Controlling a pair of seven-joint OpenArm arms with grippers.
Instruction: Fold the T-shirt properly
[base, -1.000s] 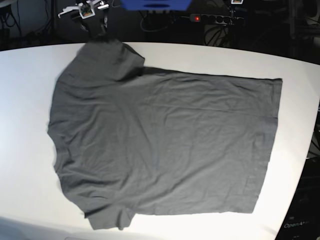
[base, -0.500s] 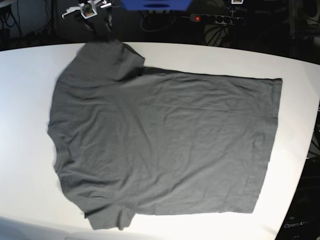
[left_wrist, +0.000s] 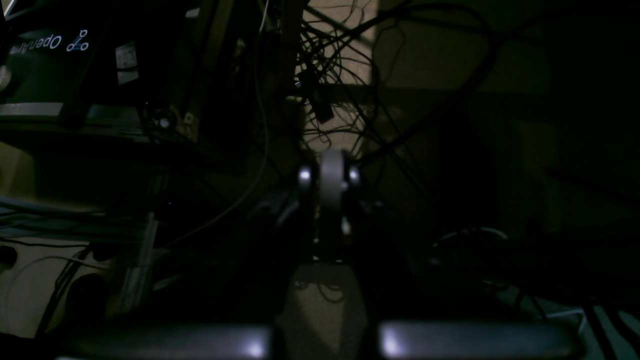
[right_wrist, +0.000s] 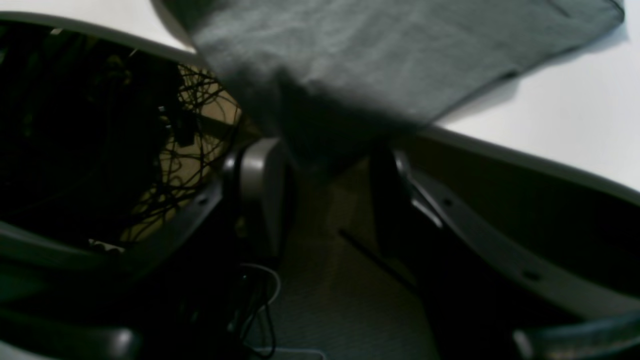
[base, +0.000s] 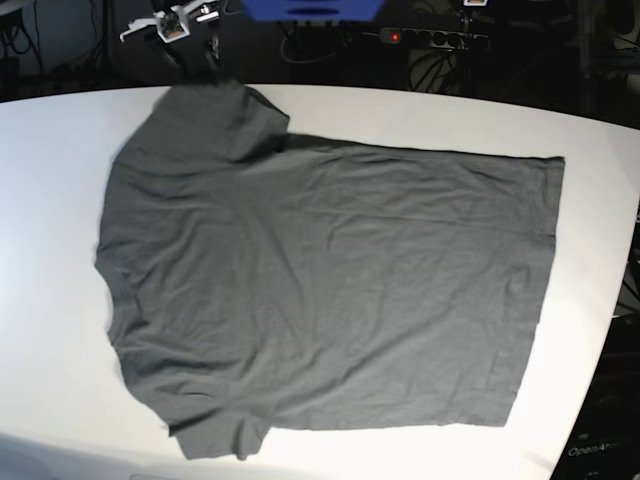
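- Looking at the base view: the T-shirt (base: 320, 290) is lying spread flat and unfolded on the white table (base: 50, 250), hem toward the view's right, sleeves toward the left. No fold is showing yet, so by my read the whole task is still ahead. The far sleeve is reaching the table's back edge, right under the right gripper (base: 185, 40), which is sitting at the top left. The left arm is not showing up clearly in this view.
- Looking through the left wrist view: the left gripper (left_wrist: 327, 185) is pointing into a dark tangle of cables (left_wrist: 340, 75) off the table, jaws pressed together with nothing between them. No fabric is showing here, so the shirt is lying well apart from this gripper.
- Looking through the right wrist view: the right gripper (right_wrist: 325, 195) is standing part-open at the table edge (right_wrist: 500, 150). The sleeve (right_wrist: 350, 65) is draping over the edge, its dark lowest part hanging between the fingertips (right_wrist: 260, 175). The jaws are straddling it but I'm not seeing a pinch yet; closing on it looks like the next step.
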